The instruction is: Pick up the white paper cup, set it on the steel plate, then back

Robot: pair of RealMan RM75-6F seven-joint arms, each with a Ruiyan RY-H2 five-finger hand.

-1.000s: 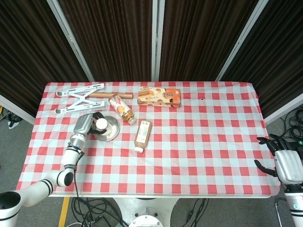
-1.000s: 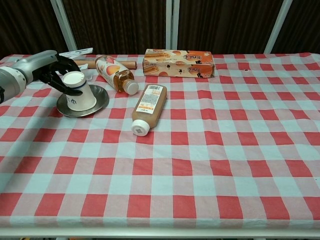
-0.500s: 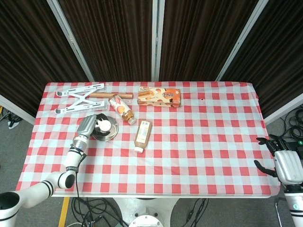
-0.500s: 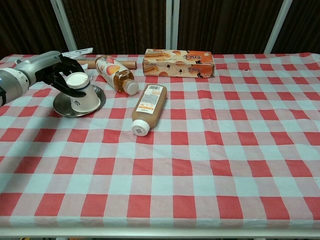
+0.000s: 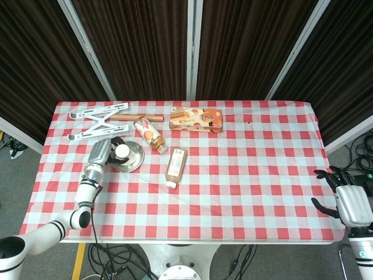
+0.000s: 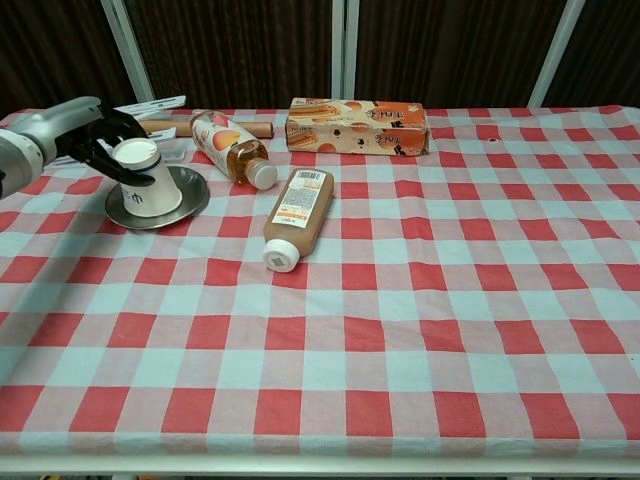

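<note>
Gripping the white paper cup (image 6: 143, 182) near its upturned base, the left hand (image 6: 88, 135) has it tilted on the steel plate (image 6: 190, 203), far left. Cup looks light and thin-walled, likely crushable, so I'd hold gently round the upper wall. Right hand (image 5: 350, 202), fingers spread and empty, shows only in the head view; chest view alone shows the cup's tilt.

The surface (image 6: 420, 330) has a red and white checked cloth. The paper cup (image 6: 143, 183) is white, the plate (image 6: 185, 199) silver-grey, the box (image 6: 358, 126) orange and brown.
</note>
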